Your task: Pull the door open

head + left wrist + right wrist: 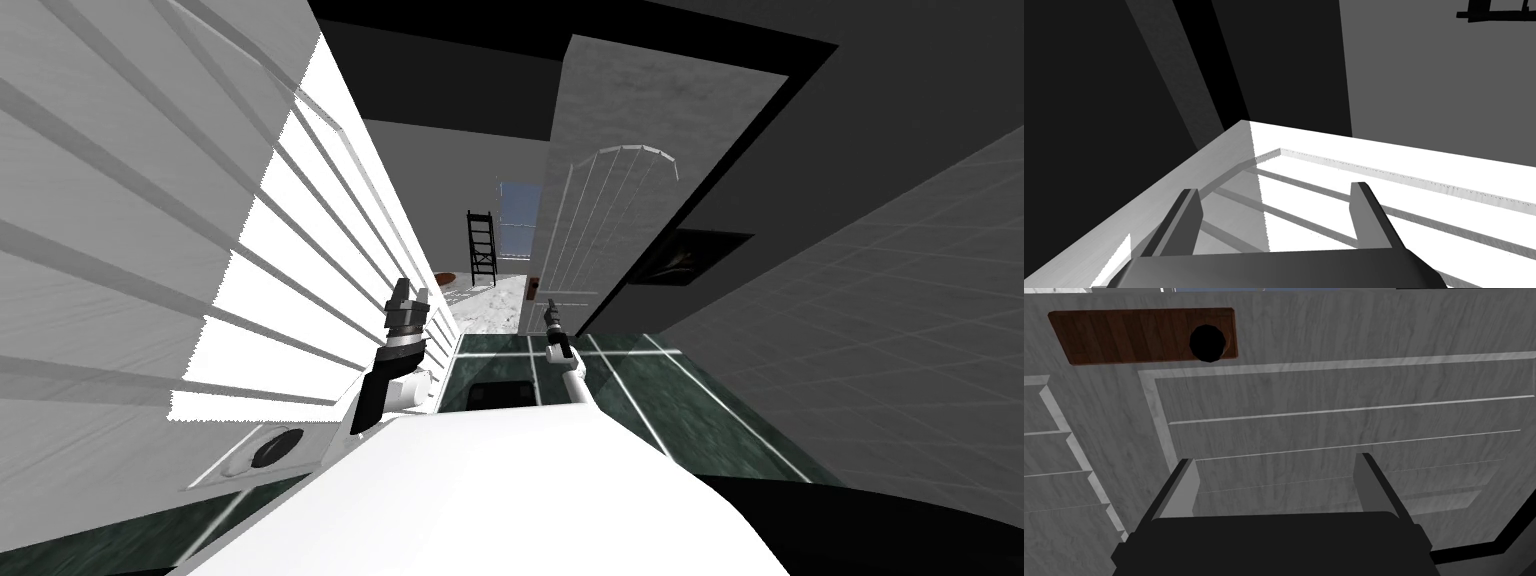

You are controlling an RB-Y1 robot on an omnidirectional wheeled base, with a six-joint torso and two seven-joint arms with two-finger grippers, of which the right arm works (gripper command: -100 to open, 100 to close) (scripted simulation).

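The grey panelled door (600, 220) stands partly open ahead of me, and a lit room shows through the gap on its left. Near its free edge sits a brown wooden plate (1144, 335) with a dark round knob (1207, 343); in the head view this handle (533, 284) is a small brown patch. My right gripper (549, 313) is open just below the handle, close to the door face, and the knob lies beyond the right gripper (1274, 480) with nothing between the fingers. My left gripper (408, 297) is open beside a white slatted panel (300, 260), and the left gripper (1274, 210) holds nothing.
The slatted panel (1374, 170) runs close along my left side. A pale plate with a round dark knob (270, 450) sits low on the left. Dark green tiled floor (700, 400) lies ahead. A dark ladder-like rack (482, 245) stands in the room beyond. A grey wall (900, 330) closes the right.
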